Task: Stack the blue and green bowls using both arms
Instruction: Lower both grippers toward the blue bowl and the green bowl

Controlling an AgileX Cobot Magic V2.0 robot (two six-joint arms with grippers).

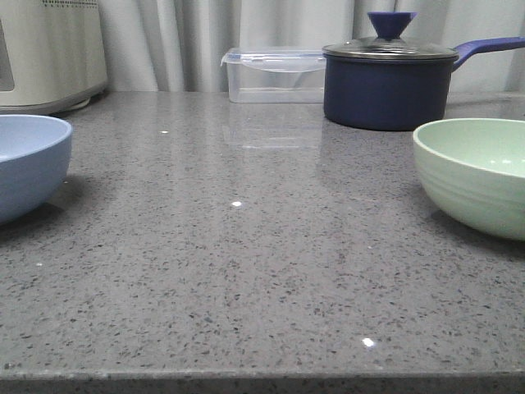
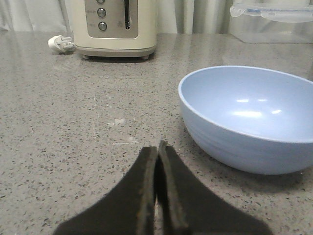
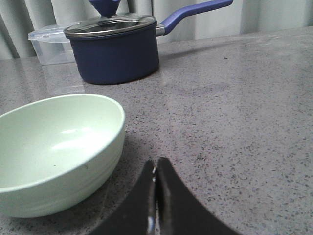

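The blue bowl stands upright at the left edge of the front view, and shows at the right of the left wrist view. The green bowl stands upright at the right edge of the front view, and also shows in the right wrist view. My left gripper is shut and empty, low over the counter beside the blue bowl, apart from it. My right gripper is shut and empty, beside the green bowl, apart from it. Neither arm shows in the front view.
A dark navy lidded saucepan with a long handle stands at the back right. A clear plastic box stands beside it. A cream toaster with a white plug stands at the back left. The grey speckled counter lies between the bowls.
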